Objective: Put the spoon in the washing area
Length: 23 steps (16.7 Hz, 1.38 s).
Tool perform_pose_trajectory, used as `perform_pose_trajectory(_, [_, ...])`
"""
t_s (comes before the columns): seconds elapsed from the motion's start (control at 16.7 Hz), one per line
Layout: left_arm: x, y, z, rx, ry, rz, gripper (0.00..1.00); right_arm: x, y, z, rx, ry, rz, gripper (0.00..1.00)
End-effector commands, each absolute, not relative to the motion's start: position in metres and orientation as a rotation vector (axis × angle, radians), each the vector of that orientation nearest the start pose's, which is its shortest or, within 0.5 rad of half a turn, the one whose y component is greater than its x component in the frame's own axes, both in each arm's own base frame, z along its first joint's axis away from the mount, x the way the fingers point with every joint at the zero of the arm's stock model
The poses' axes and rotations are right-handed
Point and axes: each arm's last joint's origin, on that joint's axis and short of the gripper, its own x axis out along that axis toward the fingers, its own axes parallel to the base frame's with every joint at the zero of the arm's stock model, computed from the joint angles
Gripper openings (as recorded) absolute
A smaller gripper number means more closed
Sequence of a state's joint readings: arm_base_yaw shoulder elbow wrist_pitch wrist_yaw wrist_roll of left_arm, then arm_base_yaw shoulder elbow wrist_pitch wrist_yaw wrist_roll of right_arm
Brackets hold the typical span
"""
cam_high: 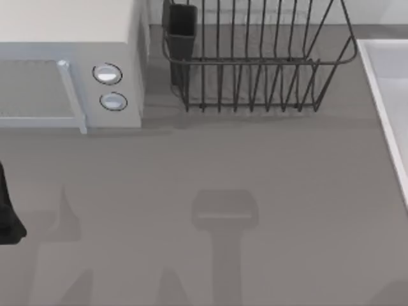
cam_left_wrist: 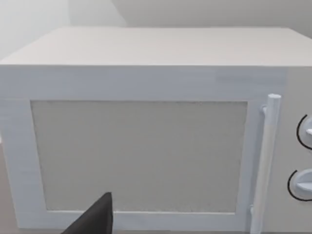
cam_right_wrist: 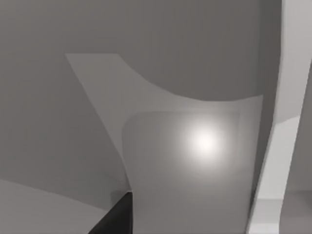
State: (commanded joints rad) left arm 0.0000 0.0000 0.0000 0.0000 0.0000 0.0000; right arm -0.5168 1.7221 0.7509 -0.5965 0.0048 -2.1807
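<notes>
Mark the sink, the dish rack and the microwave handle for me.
sink (cam_high: 384,70): top view, on its white rim at the right edge.
dish rack (cam_high: 255,62): top view, on its front top wire.
microwave handle (cam_left_wrist: 265,161): left wrist view, mid-bar.

Washing area (cam_high: 389,95) and microwave (cam_high: 70,64) cut off.

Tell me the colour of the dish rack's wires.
Dark, nearly black; the dish rack shows best in the top view.

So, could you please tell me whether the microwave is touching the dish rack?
Apart. In the top view, a strip of bare counter separates the microwave from the dish rack.
</notes>
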Motion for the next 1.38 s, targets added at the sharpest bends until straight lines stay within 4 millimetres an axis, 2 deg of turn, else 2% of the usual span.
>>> perform_pose_trajectory(0.06, [0.106,-0.001,0.16,0.0,0.0,0.0,1.0,0.221,-0.125,0.093,-1.284,1.166,1.276,0.0])
perform_pose_trajectory(0.12, [0.106,-0.001,0.16,0.0,0.0,0.0,1.0,0.22,-0.123,0.115,-1.29,1.209,1.235,0.0])
perform_pose_trajectory(0.24, [0.106,-0.001,0.16,0.0,0.0,0.0,1.0,0.222,-0.125,0.119,-1.293,1.209,1.229,0.0])
perform_pose_trajectory(0.36, [0.106,-0.001,0.16,0.0,0.0,0.0,1.0,0.225,-0.128,0.133,-1.301,1.206,1.224,0.0])
perform_pose_trajectory(0.72, [0.106,-0.001,0.16,0.0,0.0,0.0,1.0,0.222,-0.125,0.198,-1.279,1.212,1.254,0.0])
perform_pose_trajectory(0.84, [0.106,-0.001,0.16,0.0,0.0,0.0,1.0,0.221,-0.124,0.212,-1.288,1.21,1.238,0.0])
perform_pose_trajectory(1.2, [0.106,-0.001,0.16,0.0,0.0,0.0,1.0,0.223,-0.124,0.214,-1.284,1.212,1.242,0.0])
perform_pose_trajectory(1.38, [0.106,-0.001,0.16,0.0,0.0,0.0,1.0,0.243,-0.129,0.217,-1.27,1.215,1.277,0.0])
